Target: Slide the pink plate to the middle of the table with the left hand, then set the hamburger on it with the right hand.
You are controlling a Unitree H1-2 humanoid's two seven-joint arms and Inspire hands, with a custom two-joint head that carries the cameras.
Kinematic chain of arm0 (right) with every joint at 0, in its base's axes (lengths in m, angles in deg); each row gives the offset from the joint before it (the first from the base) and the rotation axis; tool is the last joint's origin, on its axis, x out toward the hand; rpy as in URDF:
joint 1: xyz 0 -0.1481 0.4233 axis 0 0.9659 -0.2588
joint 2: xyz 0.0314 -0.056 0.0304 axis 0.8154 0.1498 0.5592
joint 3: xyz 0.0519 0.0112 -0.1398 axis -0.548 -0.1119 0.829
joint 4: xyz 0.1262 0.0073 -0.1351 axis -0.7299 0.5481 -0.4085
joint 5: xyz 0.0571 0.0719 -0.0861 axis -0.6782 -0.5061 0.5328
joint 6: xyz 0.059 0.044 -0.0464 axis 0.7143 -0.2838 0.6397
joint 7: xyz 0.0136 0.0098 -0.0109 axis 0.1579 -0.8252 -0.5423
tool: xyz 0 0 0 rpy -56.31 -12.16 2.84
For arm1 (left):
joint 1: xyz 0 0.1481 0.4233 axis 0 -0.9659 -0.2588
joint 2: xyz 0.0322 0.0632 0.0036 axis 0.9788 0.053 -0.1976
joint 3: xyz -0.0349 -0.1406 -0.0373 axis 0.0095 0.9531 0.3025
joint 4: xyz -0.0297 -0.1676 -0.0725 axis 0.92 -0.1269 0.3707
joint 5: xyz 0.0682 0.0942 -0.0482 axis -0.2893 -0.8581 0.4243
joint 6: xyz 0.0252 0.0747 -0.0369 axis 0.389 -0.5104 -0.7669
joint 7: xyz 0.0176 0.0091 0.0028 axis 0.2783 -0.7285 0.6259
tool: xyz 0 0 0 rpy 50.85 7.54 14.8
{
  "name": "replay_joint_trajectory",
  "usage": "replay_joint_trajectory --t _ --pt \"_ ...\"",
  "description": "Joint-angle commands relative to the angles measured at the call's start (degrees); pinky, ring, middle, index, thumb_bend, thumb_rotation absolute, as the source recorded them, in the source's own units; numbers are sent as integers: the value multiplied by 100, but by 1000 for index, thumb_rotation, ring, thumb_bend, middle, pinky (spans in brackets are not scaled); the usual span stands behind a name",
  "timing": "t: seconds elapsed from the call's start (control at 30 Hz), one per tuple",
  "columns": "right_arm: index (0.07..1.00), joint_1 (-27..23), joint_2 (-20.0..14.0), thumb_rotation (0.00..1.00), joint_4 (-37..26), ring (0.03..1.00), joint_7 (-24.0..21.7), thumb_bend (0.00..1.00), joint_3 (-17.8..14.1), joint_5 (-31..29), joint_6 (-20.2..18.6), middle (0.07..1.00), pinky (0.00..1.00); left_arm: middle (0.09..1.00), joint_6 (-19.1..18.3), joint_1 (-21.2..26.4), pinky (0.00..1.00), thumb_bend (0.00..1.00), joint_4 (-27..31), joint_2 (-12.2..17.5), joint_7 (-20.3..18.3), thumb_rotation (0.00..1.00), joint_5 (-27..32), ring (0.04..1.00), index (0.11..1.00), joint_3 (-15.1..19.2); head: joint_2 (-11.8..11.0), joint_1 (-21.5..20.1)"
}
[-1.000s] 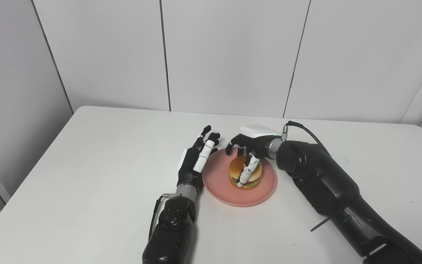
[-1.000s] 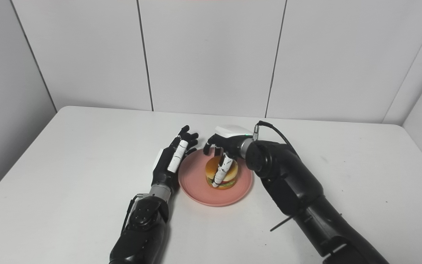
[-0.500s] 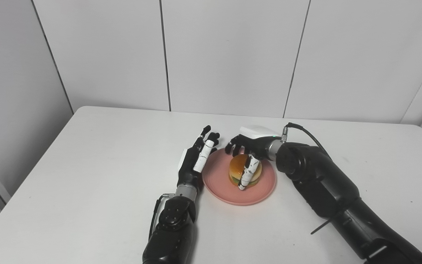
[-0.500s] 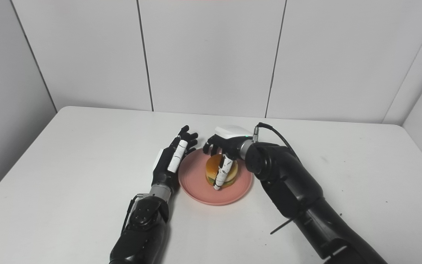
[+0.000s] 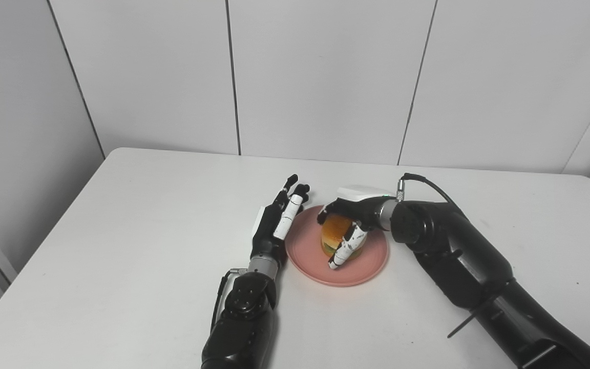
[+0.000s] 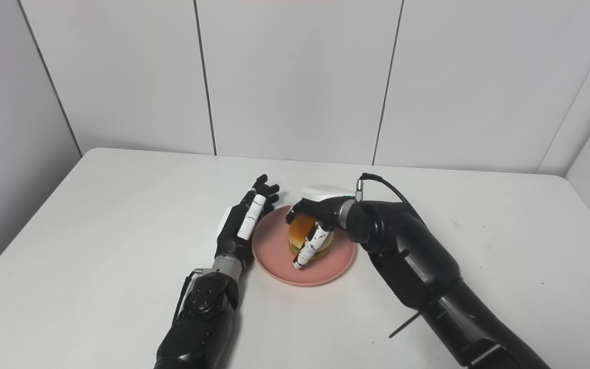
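Observation:
The pink plate (image 5: 306, 247) lies near the middle of the white table (image 5: 136, 225). The hamburger (image 5: 333, 229) rests on it, orange bun up, a green layer showing low at its left. My right hand (image 5: 357, 214) is shut on the hamburger: dark fingers curl over its top and back, and the white thumb (image 5: 346, 248) slants across its front, tip down over the plate. My left hand (image 5: 276, 225) is open, fingers stretched forward, lying along the plate's left rim and holding nothing. Whether it touches the rim is not clear.
White wall panels (image 5: 320, 77) stand right behind the table's far edge. A black cable (image 5: 428, 184) loops off my right wrist. My right forearm (image 5: 479, 277) crosses the table's right front; my left forearm (image 5: 241, 318) comes in at the bottom centre.
My right hand has sunk lower over the hamburger and its thumb has tilted further out toward the plate's front. The left hand and the plate have stayed put; the camera shifted slightly.

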Motion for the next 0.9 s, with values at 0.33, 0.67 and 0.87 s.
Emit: replay_joint_trajectory --t 0.33,0.67,0.87 --pt "784 -365 -370 332 -885 869 -204 1000 -255 51 -297 906 734 877 97 -68 888 900 -176 2 -13 786 -7 899 917 -15 -4 -14" --pt "761 134 -279 238 -1036 821 1277 995 -1306 -560 363 843 741 870 87 -68 888 874 -125 6 -71 773 58 892 917 8 -12 -9" --pt "765 606 103 379 -139 741 2898 865 -1990 -1045 1082 777 640 882 78 -87 916 896 -78 10 -12 772 35 926 917 40 -5 -3"
